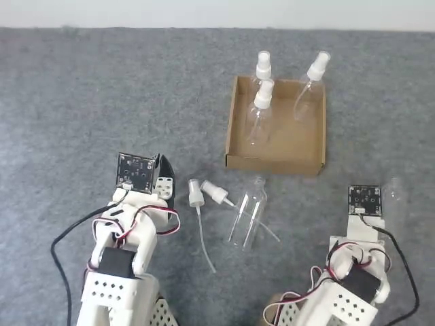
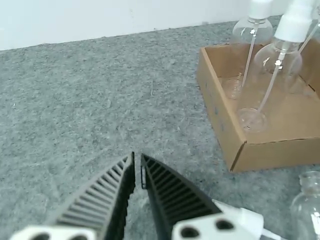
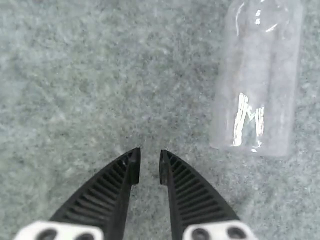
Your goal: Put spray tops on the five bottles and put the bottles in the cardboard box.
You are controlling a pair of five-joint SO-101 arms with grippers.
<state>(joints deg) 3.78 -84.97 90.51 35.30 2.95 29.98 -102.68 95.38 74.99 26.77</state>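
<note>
Grey felt (image 1: 102,88) all across. Nearest, left gripper (image 2: 137,157) with fingers pressed almost together, pinching nothing; right gripper (image 3: 149,152) with fingers slightly parted, just beside a bare bottle (image 3: 257,85) lying lengthwise near-to-far. Mid-table, second bare bottle (image 1: 248,217) lying neck-far, two loose spray tops (image 1: 196,192) just left, tubes trailing nearward. Farthest, cardboard box (image 1: 275,163) holding three capped bottles (image 1: 260,112) upright.
</note>
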